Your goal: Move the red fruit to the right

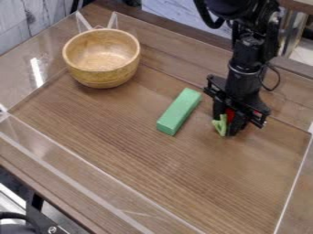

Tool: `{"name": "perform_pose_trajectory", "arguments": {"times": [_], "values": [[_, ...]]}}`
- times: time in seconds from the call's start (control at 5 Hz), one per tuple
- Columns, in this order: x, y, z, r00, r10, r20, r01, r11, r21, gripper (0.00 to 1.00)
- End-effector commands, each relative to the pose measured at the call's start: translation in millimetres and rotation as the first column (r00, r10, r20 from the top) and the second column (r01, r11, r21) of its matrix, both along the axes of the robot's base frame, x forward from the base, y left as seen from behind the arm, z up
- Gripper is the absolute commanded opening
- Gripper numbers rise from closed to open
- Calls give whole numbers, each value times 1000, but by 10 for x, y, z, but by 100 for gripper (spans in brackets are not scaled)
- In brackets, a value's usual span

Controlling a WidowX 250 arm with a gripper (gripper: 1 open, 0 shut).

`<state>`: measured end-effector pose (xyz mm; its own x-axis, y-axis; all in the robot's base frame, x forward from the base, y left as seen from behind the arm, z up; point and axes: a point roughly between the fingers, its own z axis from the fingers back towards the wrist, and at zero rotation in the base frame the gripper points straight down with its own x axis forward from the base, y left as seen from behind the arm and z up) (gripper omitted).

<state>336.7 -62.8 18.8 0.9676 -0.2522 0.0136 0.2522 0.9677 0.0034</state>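
Observation:
The red fruit (pixel 225 121) is small and mostly hidden between the fingers, low over the wooden tabletop, right of the green block. Only a bit of red and its light green stem end show. My black gripper (pixel 235 119) points straight down and is shut on the fruit, at the right-middle of the table.
A long green rectangular block (pixel 178 111) lies just left of the gripper. A wooden bowl (pixel 102 58) stands at the back left. Clear low walls (pixel 37 146) border the tabletop, and the right wall is close to the gripper.

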Motion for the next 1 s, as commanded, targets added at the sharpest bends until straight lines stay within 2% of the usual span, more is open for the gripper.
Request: {"name": "perform_pose_trajectory", "arguments": {"times": [0.0, 0.2, 0.4, 0.6, 0.8], "values": [[-11, -35, 110, 999, 14, 34, -14, 1000, -3, 100], [-27, -43, 223, 999, -33, 37, 33, 999, -4, 100], [-67, -39, 327, 997, -28, 72, 29, 999, -20, 100], [-104, -39, 442, 994, -24, 110, 28, 999, -35, 100], [-162, 62, 726, 983, -9, 182, 18, 999, -47, 100]]}}
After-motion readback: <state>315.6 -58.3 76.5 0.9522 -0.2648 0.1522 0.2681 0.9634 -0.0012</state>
